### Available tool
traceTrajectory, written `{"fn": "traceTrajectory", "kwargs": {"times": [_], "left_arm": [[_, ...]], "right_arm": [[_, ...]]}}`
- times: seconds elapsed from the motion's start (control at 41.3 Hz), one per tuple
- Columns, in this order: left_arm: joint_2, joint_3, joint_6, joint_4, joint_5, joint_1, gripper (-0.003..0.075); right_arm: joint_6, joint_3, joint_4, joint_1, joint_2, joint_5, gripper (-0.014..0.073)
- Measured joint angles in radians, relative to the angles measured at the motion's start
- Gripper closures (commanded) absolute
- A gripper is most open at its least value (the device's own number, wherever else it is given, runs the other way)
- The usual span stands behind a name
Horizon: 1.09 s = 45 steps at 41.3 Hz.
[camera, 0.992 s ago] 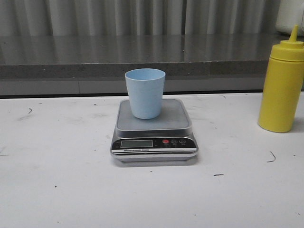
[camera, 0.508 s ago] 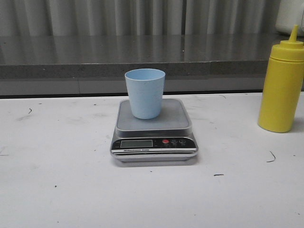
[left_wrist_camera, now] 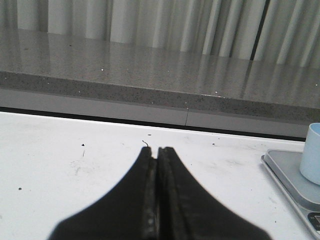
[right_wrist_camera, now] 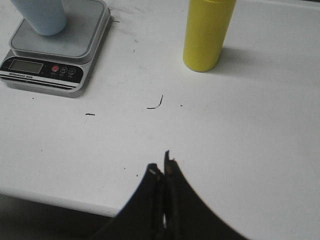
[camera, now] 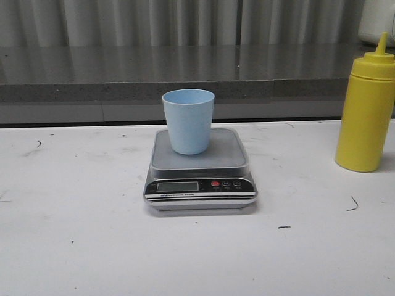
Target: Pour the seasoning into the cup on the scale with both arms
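The pale blue cup [camera: 189,120] stands upright on the steel platform of the silver-grey scale [camera: 200,179] in the middle of the white table. The yellow seasoning bottle [camera: 366,111] stands upright at the far right, capped. Neither gripper shows in the front view. My left gripper [left_wrist_camera: 157,150] is shut and empty, low over the table to the left of the scale [left_wrist_camera: 295,182] and cup [left_wrist_camera: 312,153]. My right gripper [right_wrist_camera: 162,162] is shut and empty near the table's front edge, well short of the bottle [right_wrist_camera: 206,31], the scale [right_wrist_camera: 55,50] and the cup [right_wrist_camera: 41,16].
A grey stone ledge [camera: 185,74] runs along the back of the table, with a corrugated wall behind it. The table's front edge [right_wrist_camera: 60,200] lies close to my right gripper. Small dark marks dot the tabletop.
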Motion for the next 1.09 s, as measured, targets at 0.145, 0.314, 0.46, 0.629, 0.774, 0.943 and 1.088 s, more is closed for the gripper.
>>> {"fn": "traceTrajectory", "kwargs": {"times": [0.145,0.314,0.46,0.629,0.774,0.943,1.088], "left_arm": [[0.0,0.0,0.0,0.0,0.0,0.0,0.074],[0.0,0.0,0.0,0.0,0.0,0.0,0.074],[0.0,0.0,0.0,0.0,0.0,0.0,0.074],[0.0,0.0,0.0,0.0,0.0,0.0,0.074],[0.0,0.0,0.0,0.0,0.0,0.0,0.074],[0.0,0.0,0.0,0.0,0.0,0.0,0.074],[0.0,0.0,0.0,0.0,0.0,0.0,0.074]], "right_arm": [[0.0,0.002,0.0,0.0,-0.01,-0.003,0.0662],[0.0,0.105,-0.051,-0.05,-0.109,-0.105,0.0662],[0.0,0.3,-0.06,-0.149,-0.24,-0.321,0.0662],[0.0,0.506,-0.059,-0.229,-0.381,-0.553,0.0662],[-0.002,0.629,-0.052,-0.27,-0.451,-0.717,0.0662],[-0.002,0.7,-0.052,-0.296,-0.455,-0.859,0.0662],[-0.002,0.701,-0.052,-0.298,-0.455,-0.898,0.0662]]}}
